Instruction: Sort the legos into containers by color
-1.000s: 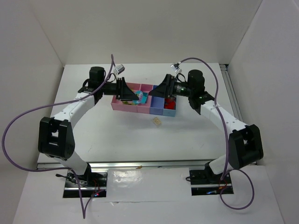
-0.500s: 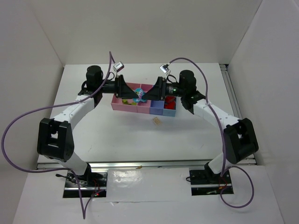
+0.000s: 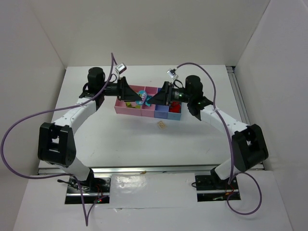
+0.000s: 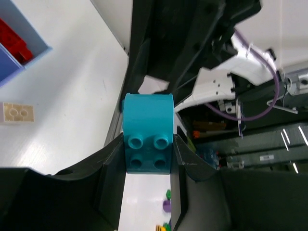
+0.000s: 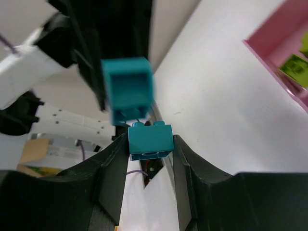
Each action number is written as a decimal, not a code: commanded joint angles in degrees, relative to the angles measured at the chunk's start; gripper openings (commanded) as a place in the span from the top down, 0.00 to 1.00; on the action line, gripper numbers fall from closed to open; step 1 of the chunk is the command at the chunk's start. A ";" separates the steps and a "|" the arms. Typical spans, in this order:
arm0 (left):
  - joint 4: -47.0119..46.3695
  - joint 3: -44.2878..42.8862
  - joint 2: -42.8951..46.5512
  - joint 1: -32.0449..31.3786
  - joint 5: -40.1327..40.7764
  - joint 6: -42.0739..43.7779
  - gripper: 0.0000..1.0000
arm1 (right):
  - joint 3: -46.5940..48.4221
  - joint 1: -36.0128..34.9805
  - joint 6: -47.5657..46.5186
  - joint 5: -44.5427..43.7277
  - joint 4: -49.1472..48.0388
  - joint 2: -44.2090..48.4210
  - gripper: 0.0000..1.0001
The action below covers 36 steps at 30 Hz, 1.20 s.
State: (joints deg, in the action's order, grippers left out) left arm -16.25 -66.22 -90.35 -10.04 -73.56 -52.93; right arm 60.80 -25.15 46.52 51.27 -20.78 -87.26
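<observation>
Left hand point(image 4: 147, 160) clamps glossy studded teal block point(image 4: 147, 127); right hand point(image 5: 150, 148), smaller brick point(image 5: 150, 140).

There are two arms, the left arm point(image 3: 72, 111) and the right arm point(image 3: 227, 122), and each one carries two fingers. Two purple cables are in view, the left cable point(image 3: 14, 130) and the right cable point(image 3: 207, 67). The cyan legos are two: one larger cyan lego point(image 4: 147, 139) between the left fingers point(image 4: 111, 168) and one smaller cyan lego point(image 5: 150, 140) between the right fingers point(image 5: 113, 168). One cream lego point(image 3: 161, 125) lies on the tabletop point(image 3: 110, 139). There is one tray point(image 3: 127, 110). The red legos point(image 3: 175, 108) inside it are too small to count. Of the lime green legos point(image 5: 294, 67) I can count two for sure.
</observation>
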 commanded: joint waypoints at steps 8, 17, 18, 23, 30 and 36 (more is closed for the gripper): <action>17.62 -15.85 -7.82 -1.81 13.33 14.23 1.00 | -4.19 1.42 -11.89 -24.96 24.19 10.17 0.71; 46.55 -37.03 -20.82 -10.52 48.55 25.15 1.00 | -2.44 1.94 -12.51 -47.65 36.51 17.56 0.71; 47.27 -38.01 -22.84 -11.31 50.43 25.15 1.00 | -2.44 1.94 -13.03 -47.66 37.29 18.35 0.71; 49.82 -41.97 -28.12 -12.63 57.90 25.16 1.00 | -2.44 1.94 -13.56 -48.28 38.53 19.49 0.68; 51.58 -42.59 -31.12 -13.78 60.55 25.15 0.71 | -2.44 2.47 -13.56 -47.75 38.53 18.97 0.68; 52.20 -42.59 -28.93 -13.78 60.55 25.68 0.11 | -0.77 2.47 -15.31 -45.47 38.00 16.25 0.68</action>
State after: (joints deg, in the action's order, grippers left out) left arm 35.57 -106.52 -121.69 -23.57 -13.89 -28.32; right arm 56.90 -23.03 33.01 5.15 17.69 -70.28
